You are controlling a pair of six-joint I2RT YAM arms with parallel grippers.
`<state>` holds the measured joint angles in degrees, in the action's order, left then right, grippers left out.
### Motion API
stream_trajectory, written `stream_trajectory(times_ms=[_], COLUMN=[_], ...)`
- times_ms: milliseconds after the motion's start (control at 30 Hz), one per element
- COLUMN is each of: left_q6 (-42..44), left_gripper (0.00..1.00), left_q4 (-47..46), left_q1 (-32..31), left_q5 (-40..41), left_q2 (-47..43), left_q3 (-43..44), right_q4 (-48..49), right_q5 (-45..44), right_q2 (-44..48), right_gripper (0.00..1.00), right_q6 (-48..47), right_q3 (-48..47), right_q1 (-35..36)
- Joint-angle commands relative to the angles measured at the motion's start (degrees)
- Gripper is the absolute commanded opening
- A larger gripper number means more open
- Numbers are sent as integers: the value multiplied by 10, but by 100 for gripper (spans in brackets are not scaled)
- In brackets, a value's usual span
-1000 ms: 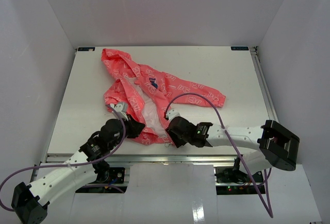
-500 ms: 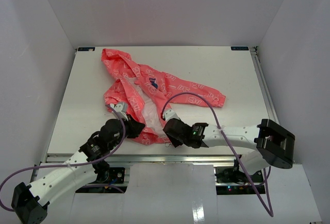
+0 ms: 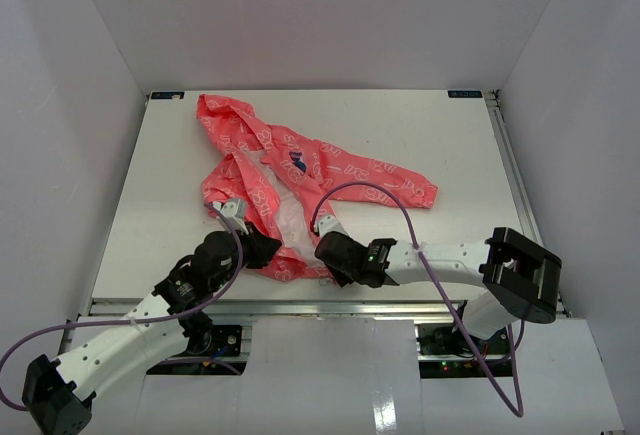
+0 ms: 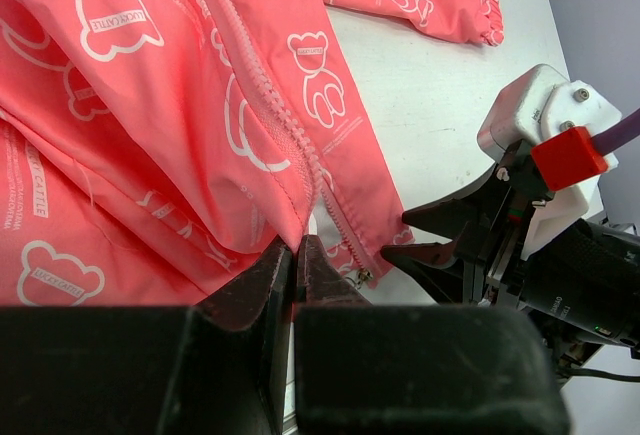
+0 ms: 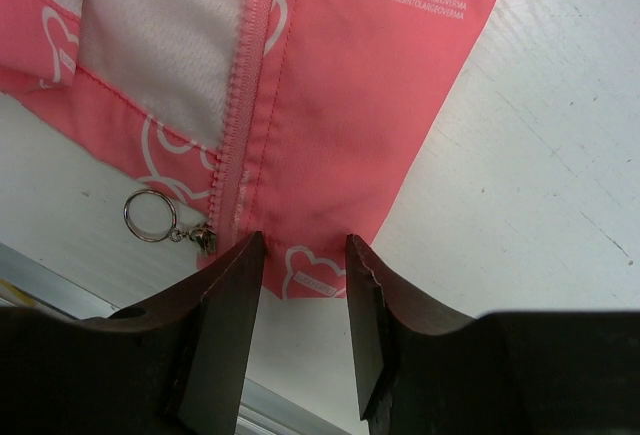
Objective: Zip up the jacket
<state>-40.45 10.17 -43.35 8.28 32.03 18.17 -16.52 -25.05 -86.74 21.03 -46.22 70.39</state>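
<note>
The coral-pink jacket (image 3: 262, 140) with white print lies open on the white table, its hem toward the near edge. My left gripper (image 3: 268, 248) is shut on the jacket's left front edge (image 4: 200, 105), and in the left wrist view its tips (image 4: 298, 247) pinch the fabric beside the zipper teeth. My right gripper (image 3: 322, 253) is open at the right front panel's bottom corner (image 5: 350, 85). Its jaws (image 5: 305, 245) straddle the hem without closing on it. The zipper slider (image 5: 205, 238), with its ring pull (image 5: 150, 217), lies just left of the left finger.
The table's metal front rail (image 3: 330, 307) runs on the near side of both grippers. White walls enclose the table on three sides. One sleeve (image 3: 390, 180) stretches right across the tabletop. The right arm's purple cable (image 3: 400, 217) arcs over the jacket's outstretched sleeve.
My right gripper's jaws have narrowed slightly. The left gripper and the jacket have not moved.
</note>
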Motion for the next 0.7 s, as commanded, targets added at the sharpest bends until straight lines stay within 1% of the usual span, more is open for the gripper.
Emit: stream_trajectory(times_ms=[0,533,600,633,667], left_q6=[4,3,3,3,2], left_gripper=[0,0,0,0,0], left_q4=[2,5,5,5,6], left_q1=[-1,-1,0,0,0], left_q5=[10,12,13,13,13], left_q2=[-7,-12,-12,-12,-12], left_q3=[-4,-5,-6,-5,-6], right_q4=[17,21,20,21,21], right_q5=[8,39,44,45,47], right_q2=[-7,-32,-38,-43,-44], right_gripper=[44,46,44,42,37], right_q6=[11,34,36,37,38], right_q3=[-4,11,13,14,16], right_q1=[-6,-13,-15,-16,-17])
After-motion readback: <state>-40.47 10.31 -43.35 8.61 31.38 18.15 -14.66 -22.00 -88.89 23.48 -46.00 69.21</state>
